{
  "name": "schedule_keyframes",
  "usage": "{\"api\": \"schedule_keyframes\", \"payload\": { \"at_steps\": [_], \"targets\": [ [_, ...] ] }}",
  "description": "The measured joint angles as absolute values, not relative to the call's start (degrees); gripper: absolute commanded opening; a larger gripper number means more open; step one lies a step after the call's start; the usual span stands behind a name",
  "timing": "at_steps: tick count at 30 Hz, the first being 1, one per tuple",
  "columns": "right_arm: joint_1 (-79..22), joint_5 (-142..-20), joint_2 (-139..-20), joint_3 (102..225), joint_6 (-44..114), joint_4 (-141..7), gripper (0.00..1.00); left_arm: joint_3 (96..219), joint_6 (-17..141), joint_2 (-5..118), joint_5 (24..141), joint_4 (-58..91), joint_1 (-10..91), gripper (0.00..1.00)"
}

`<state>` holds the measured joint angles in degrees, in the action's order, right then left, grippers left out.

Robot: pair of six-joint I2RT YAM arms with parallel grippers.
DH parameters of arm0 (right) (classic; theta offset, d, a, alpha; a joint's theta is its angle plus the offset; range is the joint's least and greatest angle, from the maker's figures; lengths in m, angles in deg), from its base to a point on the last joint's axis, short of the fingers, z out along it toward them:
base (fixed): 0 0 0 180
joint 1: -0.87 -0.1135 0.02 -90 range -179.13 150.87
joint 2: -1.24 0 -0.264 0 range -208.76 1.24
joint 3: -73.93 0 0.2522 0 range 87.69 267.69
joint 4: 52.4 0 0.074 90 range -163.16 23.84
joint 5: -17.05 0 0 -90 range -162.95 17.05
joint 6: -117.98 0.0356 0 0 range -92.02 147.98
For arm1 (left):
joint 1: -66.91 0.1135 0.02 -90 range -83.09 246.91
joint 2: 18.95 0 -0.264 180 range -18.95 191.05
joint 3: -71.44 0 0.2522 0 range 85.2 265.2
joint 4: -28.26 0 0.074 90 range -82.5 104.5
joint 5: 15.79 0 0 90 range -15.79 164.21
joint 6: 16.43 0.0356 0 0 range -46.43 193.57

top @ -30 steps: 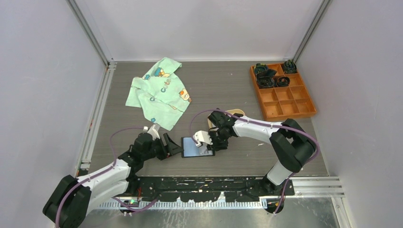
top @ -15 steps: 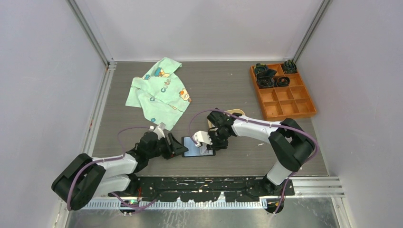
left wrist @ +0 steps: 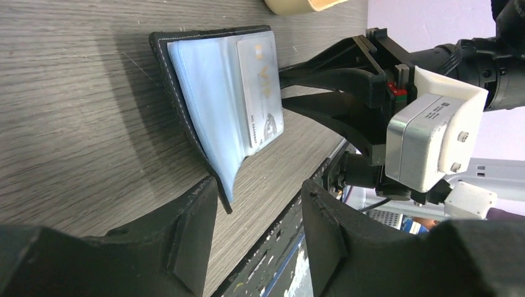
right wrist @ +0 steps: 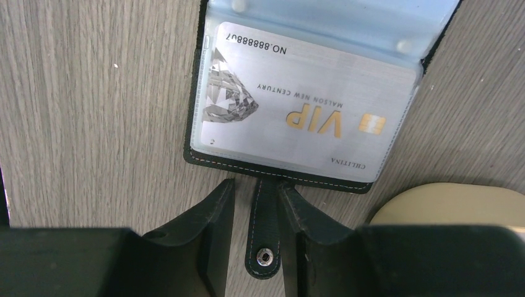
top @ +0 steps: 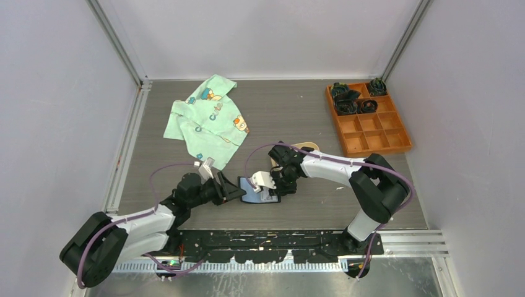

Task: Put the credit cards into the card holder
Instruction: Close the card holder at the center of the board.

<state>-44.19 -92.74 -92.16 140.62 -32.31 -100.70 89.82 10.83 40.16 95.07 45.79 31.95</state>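
The black card holder [top: 257, 192] lies open on the table between my two grippers, its pale blue plastic sleeves facing up. A silver VIP card [right wrist: 303, 117] sits inside a sleeve; it also shows in the left wrist view [left wrist: 261, 93]. No loose cards are in view. My left gripper [top: 237, 189] is open at the holder's left edge, whose near corner [left wrist: 224, 201] lies between the fingers by the left one. My right gripper [top: 277, 185] is narrowly open and straddles the holder's snap tab [right wrist: 265, 238]; its right finger touches the tab.
A beige oval tray [top: 304, 147] sits just behind the right gripper, its edge showing in the right wrist view [right wrist: 452, 204]. A green patterned cloth [top: 207, 120] lies at the back left. An orange compartment tray [top: 356, 133] with dark items stands at the back right.
My left gripper has risen a little and moved slightly right at the holder's left edge. The holder's left side looks slightly raised. The right gripper has stayed at the snap tab.
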Motion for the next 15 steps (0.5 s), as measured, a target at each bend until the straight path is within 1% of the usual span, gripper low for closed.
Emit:
{"api": "schedule_keyframes", "payload": {
  "at_steps": [4,9,15],
  "targets": [
    [-44.19,-92.74,-92.25,140.71,-32.31,-100.77,0.36,89.82,10.98,40.67,95.31,46.73,31.55,0.53],
    [-44.19,-92.74,-92.38,140.88,-32.29,-100.97,0.36,89.82,10.91,45.58,95.71,50.55,31.11,0.52],
    [-44.19,-92.74,-92.41,140.93,-32.27,-100.99,0.36,90.39,10.74,50.17,96.36,53.81,29.89,0.48]
  ]
}}
